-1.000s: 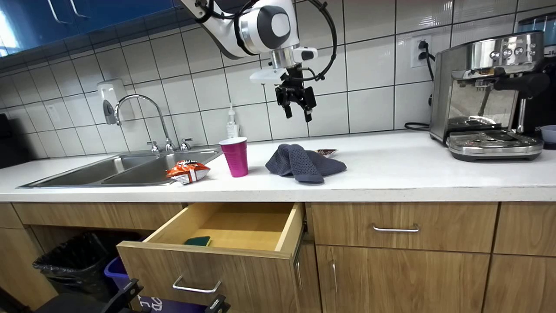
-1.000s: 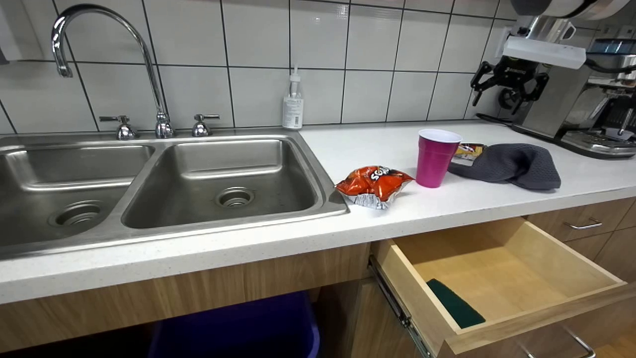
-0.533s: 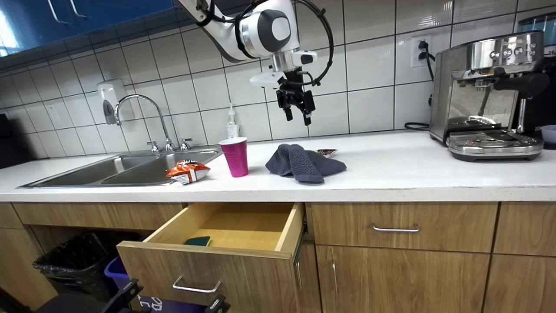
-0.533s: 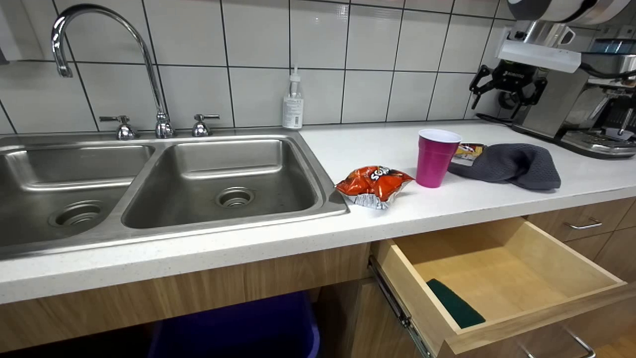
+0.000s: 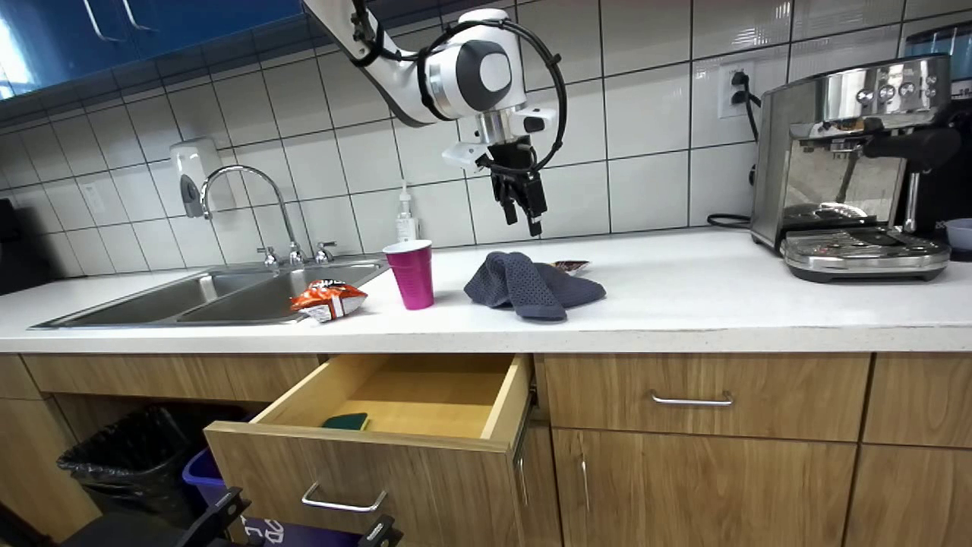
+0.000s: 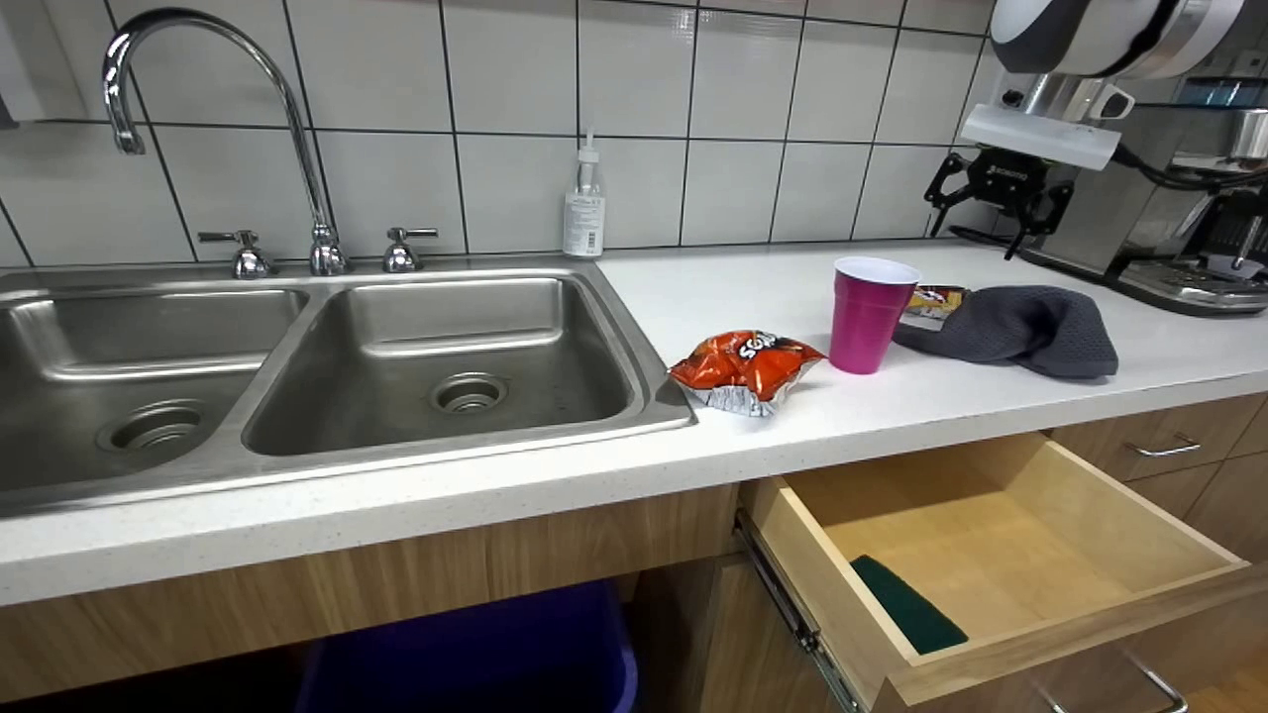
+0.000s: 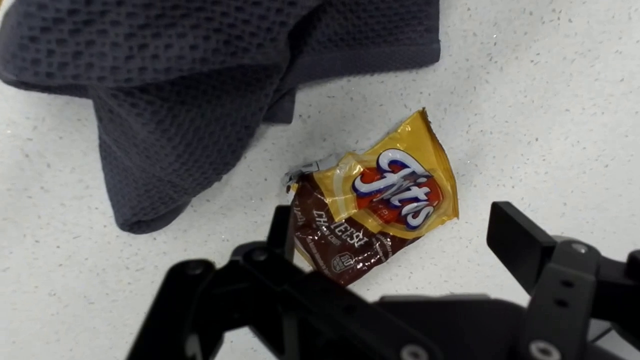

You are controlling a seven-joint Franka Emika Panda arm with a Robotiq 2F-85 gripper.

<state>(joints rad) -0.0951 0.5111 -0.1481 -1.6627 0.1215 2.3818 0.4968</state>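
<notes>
White arm aslant from above, wrist downward, black pincer at a wide spread.

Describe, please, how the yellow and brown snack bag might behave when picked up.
The snack bag looks creased, so it would probably flex when pinched. Its glossy surface may slip, and its limp, crumpled look suggests little weight.

Upright magenta plastic cup beside crumpled orange foil bag, double stainless-steel sink, silver espresso machine, open wooden drawer
</notes>
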